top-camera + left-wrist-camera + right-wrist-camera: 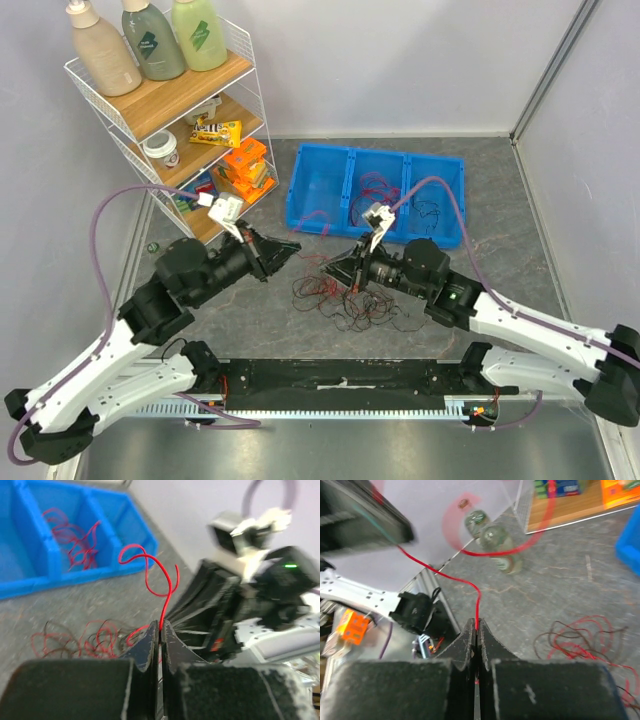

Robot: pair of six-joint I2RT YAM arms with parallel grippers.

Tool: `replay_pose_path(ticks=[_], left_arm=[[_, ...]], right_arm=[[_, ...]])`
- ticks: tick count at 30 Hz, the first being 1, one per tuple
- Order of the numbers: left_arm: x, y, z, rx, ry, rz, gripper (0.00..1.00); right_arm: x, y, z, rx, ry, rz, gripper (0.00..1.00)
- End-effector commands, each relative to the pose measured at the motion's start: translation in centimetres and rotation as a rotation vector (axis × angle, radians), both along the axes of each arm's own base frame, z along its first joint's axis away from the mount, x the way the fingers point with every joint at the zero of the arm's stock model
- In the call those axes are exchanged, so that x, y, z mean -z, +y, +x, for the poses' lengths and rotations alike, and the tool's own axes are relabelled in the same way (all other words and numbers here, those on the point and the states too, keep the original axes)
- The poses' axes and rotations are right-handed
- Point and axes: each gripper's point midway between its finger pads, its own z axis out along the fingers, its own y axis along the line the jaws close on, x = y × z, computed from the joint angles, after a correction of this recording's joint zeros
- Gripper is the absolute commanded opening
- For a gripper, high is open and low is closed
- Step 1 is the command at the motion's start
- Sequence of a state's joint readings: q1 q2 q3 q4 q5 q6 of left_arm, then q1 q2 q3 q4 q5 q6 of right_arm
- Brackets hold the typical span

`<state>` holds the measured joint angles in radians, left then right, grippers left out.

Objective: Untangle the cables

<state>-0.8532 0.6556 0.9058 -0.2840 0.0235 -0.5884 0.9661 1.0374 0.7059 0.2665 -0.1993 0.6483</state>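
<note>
Left gripper (pixel 160 628) is pinching a hair-thin, curly red wire (pixel 159 575). Right gripper (pixel 476 626) is clamping a smooth red strand (pixel 440 575) near the scribbly red-and-black clump (pixel 345 300).

White arm links (pixel 112 352), black joints (pixel 188 270) and jaws, purple cables (pixel 96 224).

Blue bin (pixel 375 153) stands beside shelf (pixel 178 95) bearing bottles (pixel 152 42).

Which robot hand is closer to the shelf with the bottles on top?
Left. The left gripper hangs just to the right of the shelf, near its lower end. The right gripper is farther right, beyond the left one, at the edge of the loose cables.
</note>
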Motion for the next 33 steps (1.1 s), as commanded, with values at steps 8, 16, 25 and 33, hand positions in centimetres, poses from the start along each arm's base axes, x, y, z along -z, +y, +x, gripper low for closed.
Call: replay_pose_path(ticks=[8,16,25,33], left_arm=[[10.4,-4.7,1.2,0.108,0.244,0.182,0.59],[11.8,-2.8,1.8,0.028,0.22,0.241,0.69],[13.4,-1.7,2.0,-0.016,0.225,0.274,0.71],[14.1,-1.9,1.4,0.005,0.247,0.257,0.71]], right_arm=[[-6.3,-6.9,7.0,0.476,-0.188,-0.139,0.0],[-7.8,-10.6,13.8,0.656,-0.179,-0.252,0.0],[-6.9,-13.7,23.4,0.74,-0.127,-0.212,0.0],[-0.1,-14.1,27.4,0.685,0.093,-0.127,0.0]])
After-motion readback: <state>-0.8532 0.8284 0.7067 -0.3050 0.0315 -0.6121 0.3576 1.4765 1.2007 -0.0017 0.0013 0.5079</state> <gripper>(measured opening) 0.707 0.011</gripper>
